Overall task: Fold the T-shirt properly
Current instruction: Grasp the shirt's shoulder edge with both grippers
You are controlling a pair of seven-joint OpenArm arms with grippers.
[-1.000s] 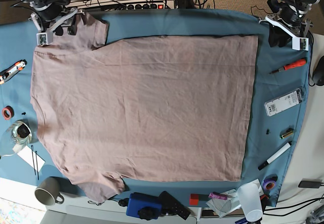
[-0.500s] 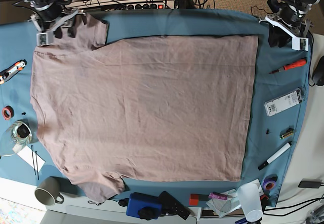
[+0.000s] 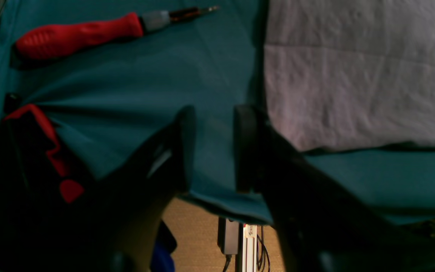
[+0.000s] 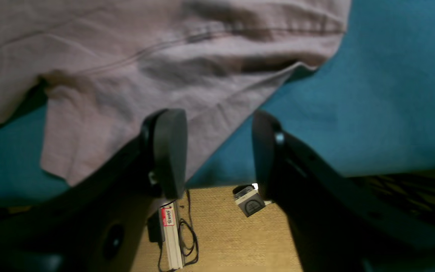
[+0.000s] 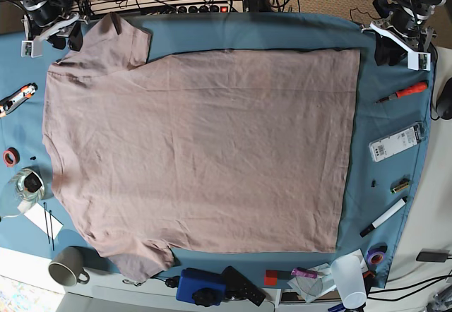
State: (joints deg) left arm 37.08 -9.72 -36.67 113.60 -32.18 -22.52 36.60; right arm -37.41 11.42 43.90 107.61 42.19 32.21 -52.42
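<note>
Surface: blue table cloth (image 5: pixel 385 100) covered the table, with tools and clutter along its edges.
Base view, shirt: the T-shirt (image 5: pixel 198 150) lay spread flat across the middle of the cloth, lightly wrinkled, one sleeve at the upper left corner and the other at the lower left edge.
Base view, right gripper (image 5: pixel 62 38): sat at the upper left corner, just beside the upper sleeve, holding nothing.
Base view, left gripper (image 5: pixel 386 51): sat at the upper right corner, near the shirt's straight hem but apart from it.
Base view, extras: a red screwdriver (image 5: pixel 404 92) lay right of the hem; a grey mug (image 5: pixel 68 266) stood at the lower left.
Left wrist view: the left gripper (image 3: pixel 212 147) had its jaws parted with a narrow gap, only bare cloth between them; the T-shirt (image 3: pixel 361 71) corner lay just to the right; the red screwdriver (image 3: pixel 85 34) lay at the top.
Right wrist view: the right gripper (image 4: pixel 219 151) was about half open and empty; the sleeve edge of the T-shirt (image 4: pixel 157 71) ran beneath the gap, one finger (image 4: pixel 170 151) over fabric.
</note>
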